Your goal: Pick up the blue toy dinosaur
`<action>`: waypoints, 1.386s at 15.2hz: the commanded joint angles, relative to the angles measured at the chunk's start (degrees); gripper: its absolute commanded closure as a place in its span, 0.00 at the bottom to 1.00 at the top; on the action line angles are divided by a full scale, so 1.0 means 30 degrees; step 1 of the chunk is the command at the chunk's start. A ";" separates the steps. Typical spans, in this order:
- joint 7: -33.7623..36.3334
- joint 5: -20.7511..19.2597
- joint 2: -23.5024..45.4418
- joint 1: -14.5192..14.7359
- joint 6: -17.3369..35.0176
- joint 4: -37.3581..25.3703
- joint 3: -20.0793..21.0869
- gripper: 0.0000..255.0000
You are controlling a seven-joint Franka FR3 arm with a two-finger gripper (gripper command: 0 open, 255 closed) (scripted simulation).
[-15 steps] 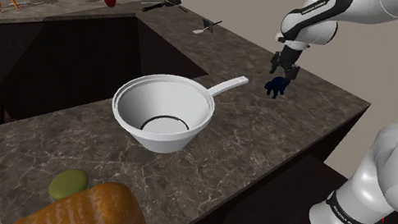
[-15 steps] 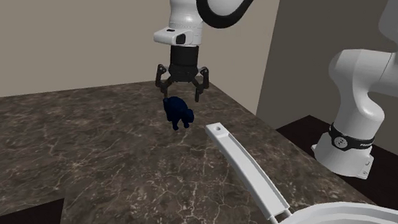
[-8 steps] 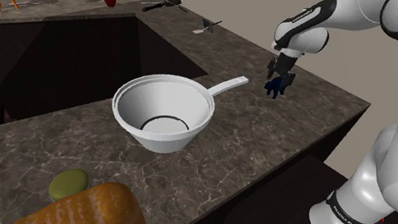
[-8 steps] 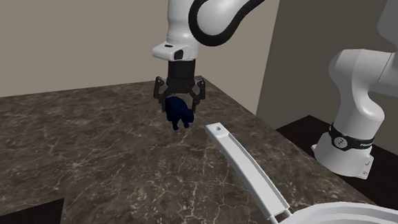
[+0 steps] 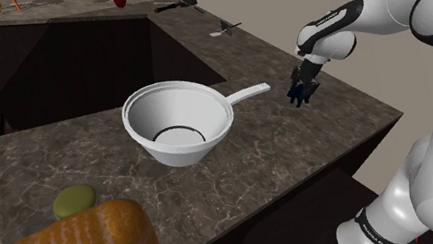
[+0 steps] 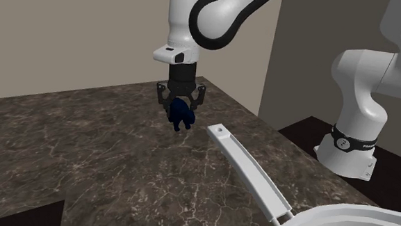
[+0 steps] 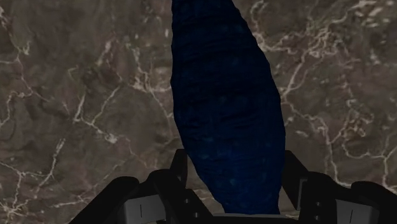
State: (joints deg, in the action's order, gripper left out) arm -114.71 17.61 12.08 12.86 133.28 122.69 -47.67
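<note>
The blue toy dinosaur (image 7: 229, 114) stands on the dark marble countertop (image 6: 86, 145), near the tip of the white pan handle (image 6: 249, 170). Its long body runs straight out between the fingers of the gripper (image 7: 235, 164). Those fingers are spread, one along each flank and very close — squeezing across the narrow width looks like all that remains.

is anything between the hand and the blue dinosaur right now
Nothing visible does. The hand is down over the dark blue toy dinosaur on the counter; the white pan handle lies beside it, apart.
</note>
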 commanded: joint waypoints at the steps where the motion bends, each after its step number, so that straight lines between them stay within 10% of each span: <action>1: -0.0004 0.0000 0.0021 -0.0011 0.0022 0.0004 -0.0007 1.00; 21: 0.2290 -0.3134 -0.2718 0.0850 -0.3165 -0.1610 -0.0817 1.00</action>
